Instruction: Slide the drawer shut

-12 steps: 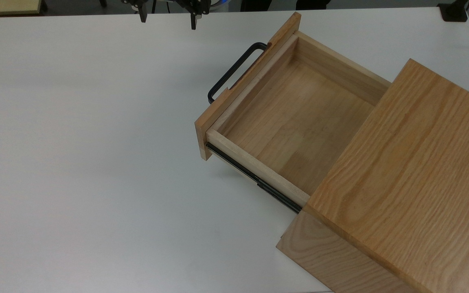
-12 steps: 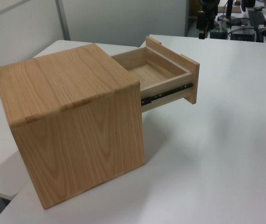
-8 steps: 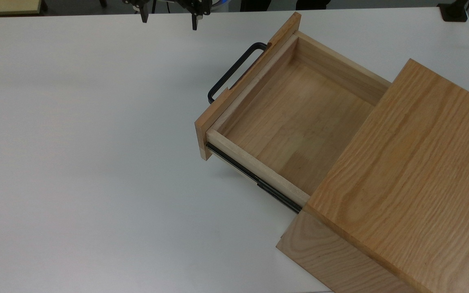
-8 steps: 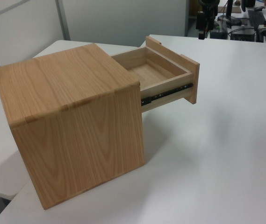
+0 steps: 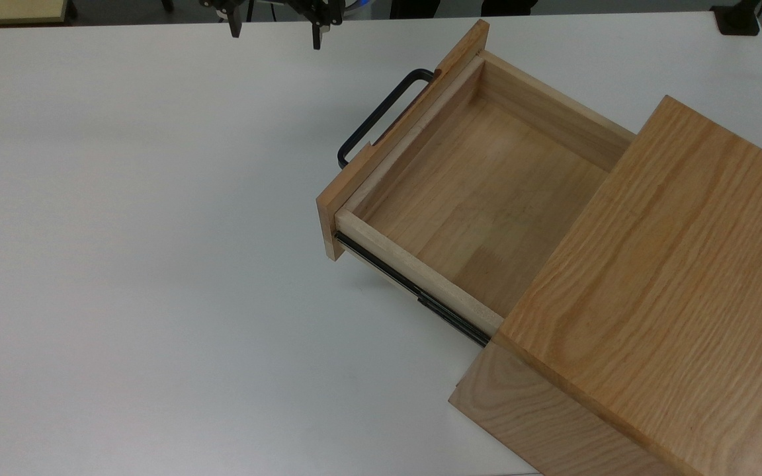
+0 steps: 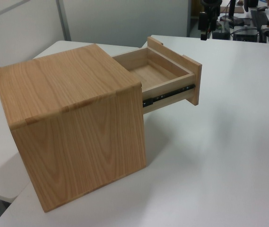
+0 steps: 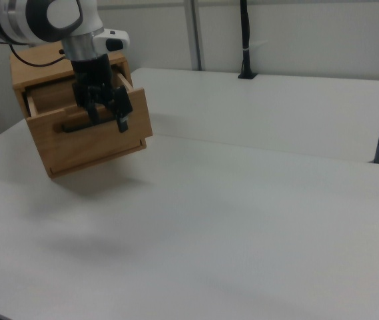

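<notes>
— Wood first: where's the light wooden box drawer point(image 5: 480, 192) with the black U-shaped bar handle point(image 5: 381, 116)?

— Pulled well out of the oak-grain cabinet point(image 5: 659, 297) on the white bench point(image 5: 143, 264). In the top view its sliding axis runs from about 10 o'clock, where the flat front panel point(image 5: 401, 135) sits, back toward 4 o'clock into the cabinet.

— And the black two-finger hand point(image 5: 275, 30)?

— At the top view's upper edge, fingers spread, pinching nothing. It's well apart from the drawer. From the hand, the handle lies toward roughly 4 o'clock in the top view.

— So the push?

— My judgement: it needs to get in front of the panel and press along that 4 o'clock line. Pushing square to the panel matters, since the black side rails point(image 5: 414, 291) only slide one way
</notes>
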`<state>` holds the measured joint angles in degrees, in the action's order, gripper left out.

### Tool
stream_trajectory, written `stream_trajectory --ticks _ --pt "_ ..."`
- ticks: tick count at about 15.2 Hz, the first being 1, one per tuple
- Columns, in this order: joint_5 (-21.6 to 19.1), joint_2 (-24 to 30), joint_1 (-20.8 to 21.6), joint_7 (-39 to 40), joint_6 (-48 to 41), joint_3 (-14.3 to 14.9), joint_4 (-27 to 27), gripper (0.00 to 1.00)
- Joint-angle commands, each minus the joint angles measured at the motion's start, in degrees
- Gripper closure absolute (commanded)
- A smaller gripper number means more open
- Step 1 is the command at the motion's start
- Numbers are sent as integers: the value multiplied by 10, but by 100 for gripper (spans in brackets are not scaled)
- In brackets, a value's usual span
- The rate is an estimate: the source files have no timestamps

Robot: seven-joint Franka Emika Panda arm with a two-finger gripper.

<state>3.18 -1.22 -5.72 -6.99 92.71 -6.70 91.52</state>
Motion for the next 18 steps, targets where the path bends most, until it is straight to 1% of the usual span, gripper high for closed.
stream_trajectory --ticks 1,18 --pt "-5 2 5 -22 -6 0 -2 0" --pt "-3 -1 2 -21 -3 4 -3 0"
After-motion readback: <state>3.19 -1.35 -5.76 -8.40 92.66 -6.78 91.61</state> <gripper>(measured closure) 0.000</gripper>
